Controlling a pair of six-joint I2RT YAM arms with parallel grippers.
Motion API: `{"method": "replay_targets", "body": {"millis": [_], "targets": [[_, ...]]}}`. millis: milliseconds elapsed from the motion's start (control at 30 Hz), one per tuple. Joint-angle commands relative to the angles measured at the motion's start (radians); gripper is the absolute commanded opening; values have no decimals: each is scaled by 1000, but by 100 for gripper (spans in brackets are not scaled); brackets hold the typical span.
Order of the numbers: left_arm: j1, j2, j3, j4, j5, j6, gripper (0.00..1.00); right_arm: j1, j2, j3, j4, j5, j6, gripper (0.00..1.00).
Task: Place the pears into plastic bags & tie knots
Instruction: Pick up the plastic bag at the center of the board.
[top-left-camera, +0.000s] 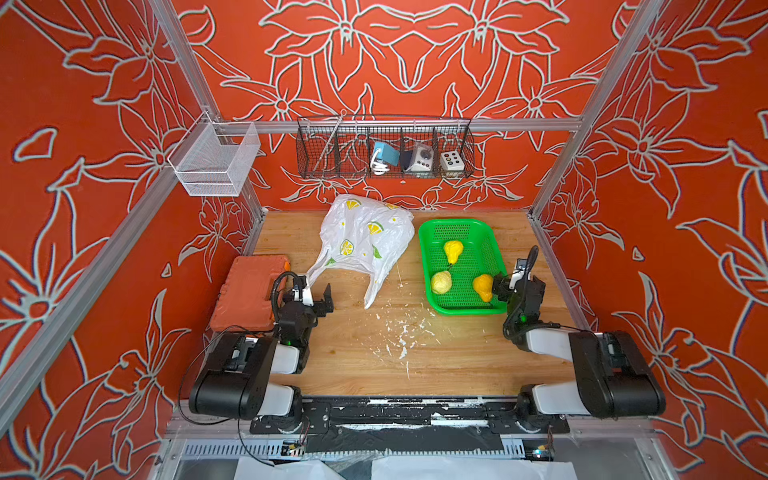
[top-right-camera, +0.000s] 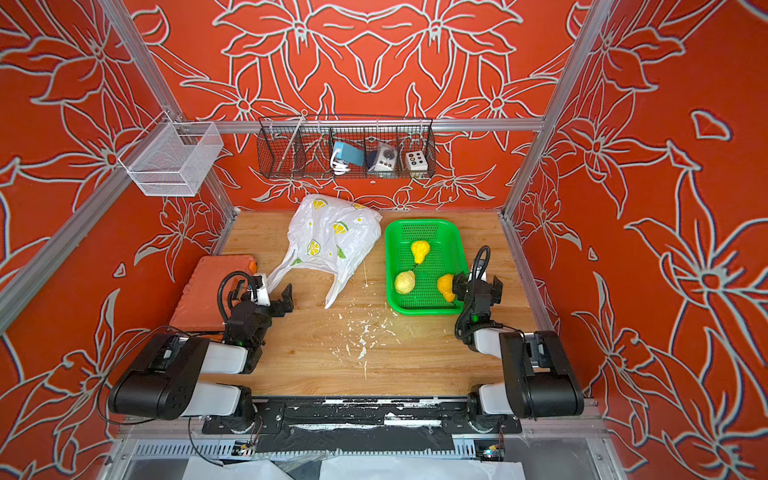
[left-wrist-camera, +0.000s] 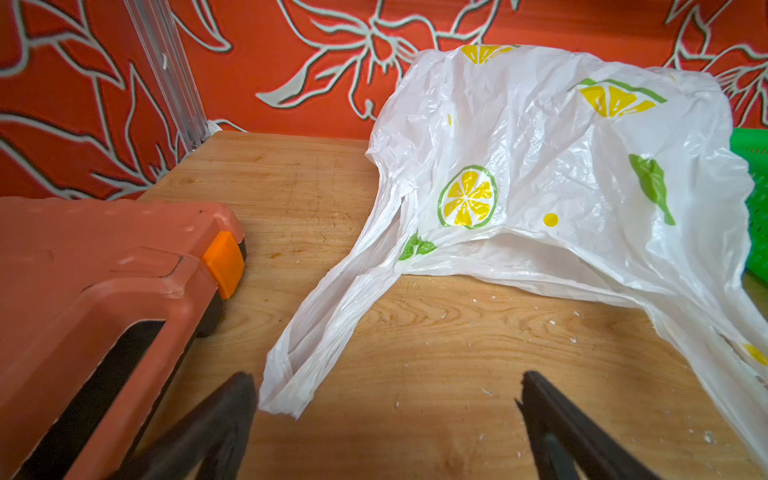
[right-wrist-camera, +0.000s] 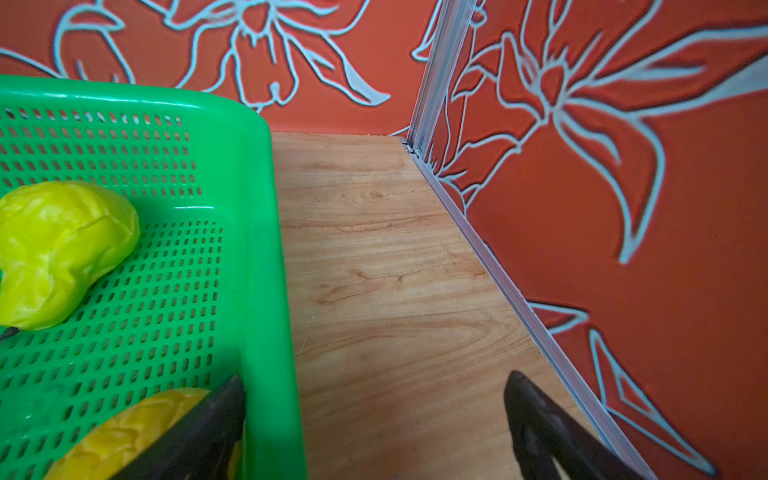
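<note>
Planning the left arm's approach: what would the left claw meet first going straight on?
Probably the plastic bag: its handle loop lies just ahead of the open left claw; depth is unclear.

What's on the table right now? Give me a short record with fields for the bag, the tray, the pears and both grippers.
bag: white, lemon print, loose and untied on the wooden table
tray: green mesh, right of the bag
pears: yellow pear, pale pear, orange pear, all apart in the tray
left gripper: fingers open, by one bag handle's end, holding nothing
right gripper: fingers open, one inside the tray beside the orange pear, one outside
other: orange case left of the bag
</note>
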Motion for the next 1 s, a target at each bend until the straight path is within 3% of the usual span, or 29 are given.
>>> {"method": "replay_targets", "body": {"millis": [0, 967], "targets": [[-3, 5, 8, 39, -4, 12, 98, 10, 22, -3, -38, 5, 13, 97], [3, 4, 11, 28, 6, 11, 98, 8, 21, 0, -45, 5, 15, 97]]}}
